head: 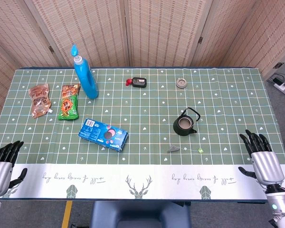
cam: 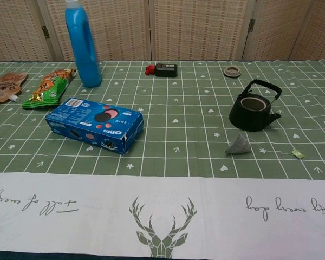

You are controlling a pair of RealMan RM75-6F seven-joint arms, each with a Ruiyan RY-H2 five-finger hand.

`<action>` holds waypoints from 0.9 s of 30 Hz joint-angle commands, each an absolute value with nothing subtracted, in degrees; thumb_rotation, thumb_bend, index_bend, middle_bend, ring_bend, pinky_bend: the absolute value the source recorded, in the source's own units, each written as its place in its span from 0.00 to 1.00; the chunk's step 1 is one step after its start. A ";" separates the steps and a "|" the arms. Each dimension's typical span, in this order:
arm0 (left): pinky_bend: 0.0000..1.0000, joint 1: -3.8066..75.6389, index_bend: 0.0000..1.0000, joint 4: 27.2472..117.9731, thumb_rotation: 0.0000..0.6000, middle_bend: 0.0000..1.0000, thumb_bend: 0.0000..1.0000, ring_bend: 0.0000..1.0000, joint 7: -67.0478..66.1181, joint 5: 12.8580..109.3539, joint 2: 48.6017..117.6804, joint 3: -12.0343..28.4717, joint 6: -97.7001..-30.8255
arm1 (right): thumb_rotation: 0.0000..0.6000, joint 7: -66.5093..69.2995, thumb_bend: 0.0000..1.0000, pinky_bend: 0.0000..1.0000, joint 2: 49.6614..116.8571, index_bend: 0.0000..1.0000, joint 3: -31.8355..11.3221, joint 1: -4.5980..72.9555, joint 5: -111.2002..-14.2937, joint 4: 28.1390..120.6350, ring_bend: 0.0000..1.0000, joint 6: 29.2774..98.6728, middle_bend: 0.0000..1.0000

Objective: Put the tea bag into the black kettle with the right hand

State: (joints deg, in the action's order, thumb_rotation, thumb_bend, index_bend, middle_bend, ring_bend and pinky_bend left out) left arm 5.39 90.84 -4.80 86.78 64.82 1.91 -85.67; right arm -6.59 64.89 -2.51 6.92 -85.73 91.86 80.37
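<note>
Each hand, left hand [head: 4, 164] and right hand [head: 262, 159], has black fingers on a silver metal palm

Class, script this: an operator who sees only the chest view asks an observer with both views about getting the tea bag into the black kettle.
Operator: I can't see my right hand. Where is it?
Observer: The right hand is at the near table edge, well to the right of the tea bag and the black kettle.
Operator: Is either hand holding anything?
Observer: No. Its fingers are spread and empty, and so are those of the left hand at the near left corner.
</note>
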 commanded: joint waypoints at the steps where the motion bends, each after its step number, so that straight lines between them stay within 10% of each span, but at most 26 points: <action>1: 0.13 5.59 0.00 90.76 1.00 0.05 0.34 0.06 -4.79 86.67 64.67 1.78 -85.04 | 1.00 -6.47 0.15 0.00 64.76 0.00 -2.55 6.94 -85.45 91.93 0.00 80.17 0.00; 10: 0.14 5.92 0.00 90.83 1.00 0.05 0.34 0.06 -5.17 86.76 64.75 1.70 -84.51 | 1.00 -2.85 0.16 0.00 64.11 0.01 -0.86 7.91 -89.32 92.03 0.00 79.06 0.00; 27: 0.13 6.42 0.00 90.41 1.00 0.05 0.34 0.06 -1.89 85.33 63.81 1.82 -82.49 | 1.00 -10.85 0.28 0.00 62.87 0.38 -3.89 23.39 -83.63 98.86 0.00 55.54 0.00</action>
